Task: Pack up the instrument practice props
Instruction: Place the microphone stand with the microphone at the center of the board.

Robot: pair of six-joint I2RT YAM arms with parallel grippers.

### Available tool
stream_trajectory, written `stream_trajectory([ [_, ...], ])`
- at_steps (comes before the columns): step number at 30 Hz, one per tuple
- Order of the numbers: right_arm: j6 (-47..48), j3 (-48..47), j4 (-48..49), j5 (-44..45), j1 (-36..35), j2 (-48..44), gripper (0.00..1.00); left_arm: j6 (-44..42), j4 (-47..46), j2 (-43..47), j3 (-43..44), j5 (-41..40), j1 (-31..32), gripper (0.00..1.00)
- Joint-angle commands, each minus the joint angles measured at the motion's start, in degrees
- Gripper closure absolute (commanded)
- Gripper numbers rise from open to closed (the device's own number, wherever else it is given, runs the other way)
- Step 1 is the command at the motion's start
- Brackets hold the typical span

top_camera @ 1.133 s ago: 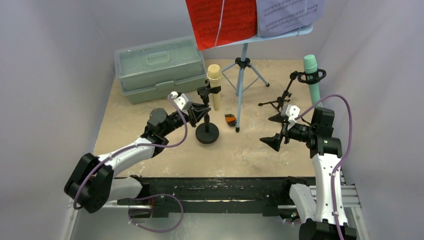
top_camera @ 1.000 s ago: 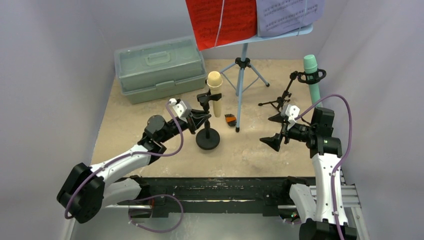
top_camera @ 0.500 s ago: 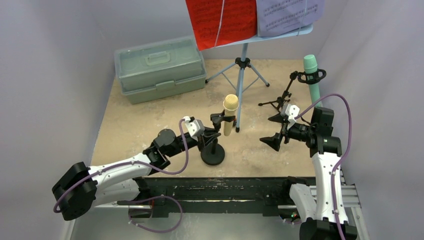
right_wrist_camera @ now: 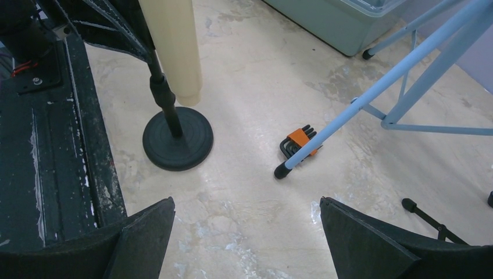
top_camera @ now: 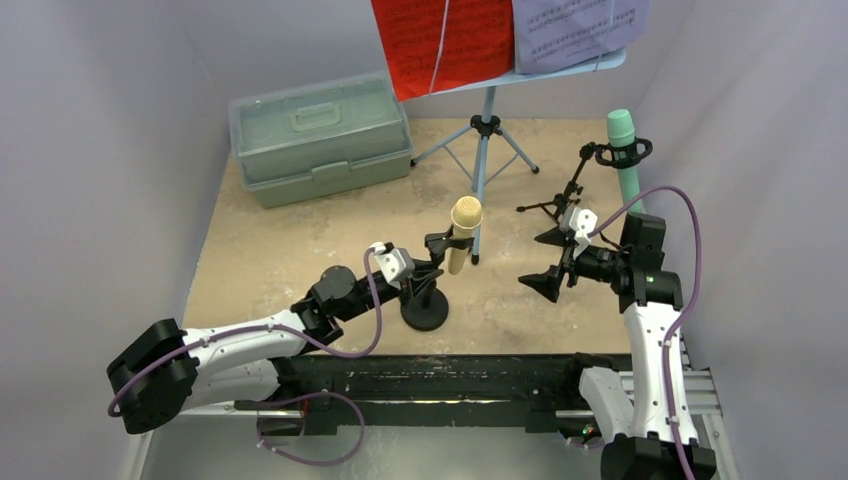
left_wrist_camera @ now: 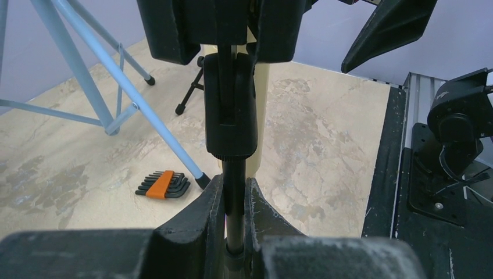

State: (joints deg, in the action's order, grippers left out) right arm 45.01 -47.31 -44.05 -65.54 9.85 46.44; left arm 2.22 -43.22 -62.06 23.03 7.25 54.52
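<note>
The left fingers (left_wrist_camera: pixel 200 221) were pinched tight on the stem of the round-base mic holder (top_camera: pixel 425 316), tan microphone (top_camera: pixel 462 232) clipped in it, standing on the desk (top_camera: pixel 300 240) just before the music rack (top_camera: pixel 485 150). The right fingers (right_wrist_camera: pixel 142 235) gaped wide, empty, right of that rack.

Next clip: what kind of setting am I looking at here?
Likely a lab test cell rather than a music room: plain walls box in a small table, robot arms are bolted to a rail, and the music rack looks like a prop.

Tan microphone (right_wrist_camera: pixel 171 46) is clipped in round-base mic holder (right_wrist_camera: pixel 177 139).
</note>
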Motion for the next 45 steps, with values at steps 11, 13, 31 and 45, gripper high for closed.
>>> stream_trajectory([
  [11,0.34,0.54,0.18,-0.24,-0.35,-0.20,0.01,2.86,-2.06,5.62,-4.31,-6.24,0.32,0.84],
  [13,0.34,0.52,0.20,-0.20,-0.37,-0.12,0.01,3.79,0.05,6.94,-4.19,-6.99,0.33,0.81],
  [31,0.28,0.51,0.46,0.75,-0.35,0.10,0.01,15.99,38.59,19.55,8.52,-16.46,0.37,0.19],
  [45,0.52,0.46,0.34,0.87,-0.35,0.50,0.01,10.36,51.82,31.45,13.39,-11.48,0.32,0.16],
])
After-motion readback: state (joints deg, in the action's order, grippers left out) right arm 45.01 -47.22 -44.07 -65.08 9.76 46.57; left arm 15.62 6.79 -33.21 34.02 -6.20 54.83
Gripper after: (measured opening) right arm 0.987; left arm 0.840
